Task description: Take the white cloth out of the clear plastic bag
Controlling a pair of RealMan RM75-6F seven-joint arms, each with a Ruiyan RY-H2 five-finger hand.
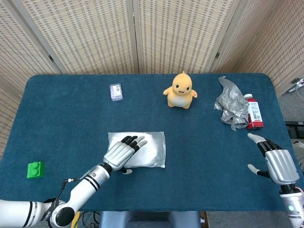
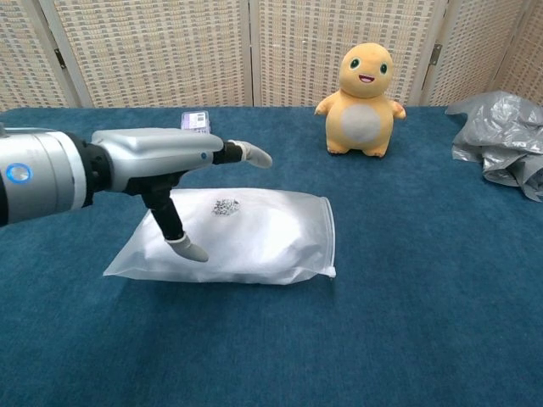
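Around the yellow plush toy (image 1: 180, 90): purple box (image 1: 116, 91) left, grey crumpled bag (image 1: 231, 107) and red bottle (image 1: 254, 112) right, green block (image 1: 35, 169) far front-left

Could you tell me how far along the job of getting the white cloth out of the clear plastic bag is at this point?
Nothing looks done: the clear plastic bag lies flat on the table with the white cloth inside, and no open edge is visible. In hand: the left hand is spread open above the bag's left part, gripping nothing. The right hand is open near the table's right edge. Left: grasp the bag, open it, pull the cloth out.
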